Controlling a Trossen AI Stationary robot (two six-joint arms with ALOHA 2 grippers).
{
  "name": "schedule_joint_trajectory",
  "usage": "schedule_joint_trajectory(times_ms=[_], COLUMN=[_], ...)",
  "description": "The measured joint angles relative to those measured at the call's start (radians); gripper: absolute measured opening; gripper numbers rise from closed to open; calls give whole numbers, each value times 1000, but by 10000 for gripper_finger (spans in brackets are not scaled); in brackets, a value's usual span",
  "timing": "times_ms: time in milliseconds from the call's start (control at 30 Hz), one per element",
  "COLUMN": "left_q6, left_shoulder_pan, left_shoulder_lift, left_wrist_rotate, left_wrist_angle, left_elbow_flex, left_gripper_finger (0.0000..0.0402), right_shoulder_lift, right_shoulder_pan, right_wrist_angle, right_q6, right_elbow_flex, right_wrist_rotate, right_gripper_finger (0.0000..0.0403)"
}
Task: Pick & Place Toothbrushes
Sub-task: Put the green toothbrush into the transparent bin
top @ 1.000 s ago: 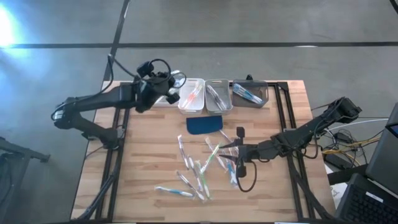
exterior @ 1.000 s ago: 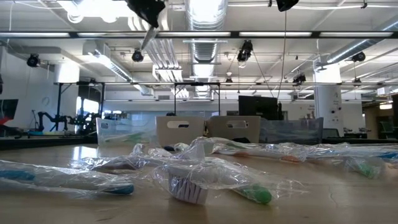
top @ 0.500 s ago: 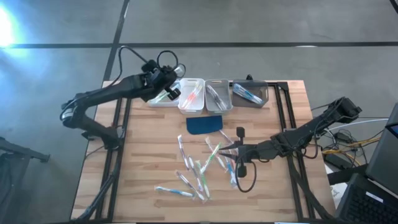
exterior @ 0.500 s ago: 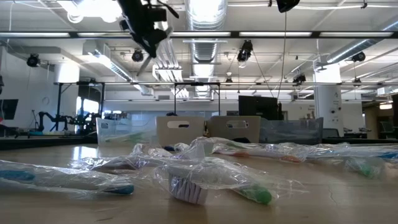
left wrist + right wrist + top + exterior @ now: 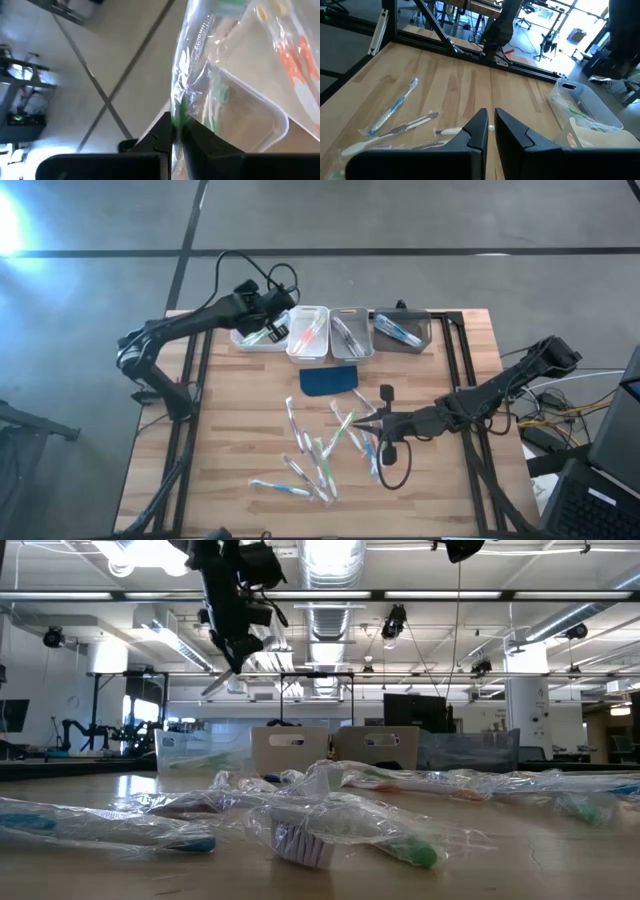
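Several toothbrushes [image 5: 320,448] in clear wrappers lie scattered on the wooden table. My left gripper [image 5: 272,323] hangs above the leftmost clear bin [image 5: 248,340] at the far edge, shut on a green-accented toothbrush [image 5: 186,75] in its wrapper. That bin holds another green toothbrush [image 5: 220,95]. My right gripper [image 5: 372,423] is raised at the right side of the scattered toothbrushes. Its fingers are nearly together [image 5: 491,120], holding nothing. My left gripper pinches the wrapped toothbrush at its green handle part [image 5: 177,112] between the two fingers. The fingers slant down from the table's left. The toothbrush sticks out beyond the fingertips, slanting downward [image 5: 222,683], lifted clear above the bin. My right gripper comes almost level from the table's right. A whitish bit [image 5: 491,128] of a toothbrush shows through the narrow gap between its fingers. The fingers hide which part of the toothbrush this is. The toothbrush lies on the table.
A row of clear bins runs along the far edge: one with orange-red toothbrushes [image 5: 308,332], one with greyish ones [image 5: 350,332], one with blue ones [image 5: 402,328]. A dark blue pad [image 5: 330,380] lies in front of them. Black rails run along both table sides.
My left gripper has lowered its toothbrush over the leftmost bin, tipping further downward. My right gripper has stayed in place, and its fingers have closed together at the edge of the scattered toothbrushes.
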Motion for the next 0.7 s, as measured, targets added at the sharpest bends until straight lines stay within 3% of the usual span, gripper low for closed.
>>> schedule_joint_trajectory(times_ms=[233,700], left_q6=[-41,-112], left_shoulder_pan=[50,127], left_shoulder_lift=[41,62], left_wrist_rotate=[95,170], left_wrist_angle=[-34,-103], left_elbow_flex=[0,-1], left_gripper_finger=[26,26], right_shoulder_lift=[0,0], right_shoulder_pan=[0,0], right_wrist_angle=[-4,-8], right_q6=[0,0], right_elbow_flex=[0,0], right_wrist_rotate=[0,0], right_gripper_finger=[36,67])
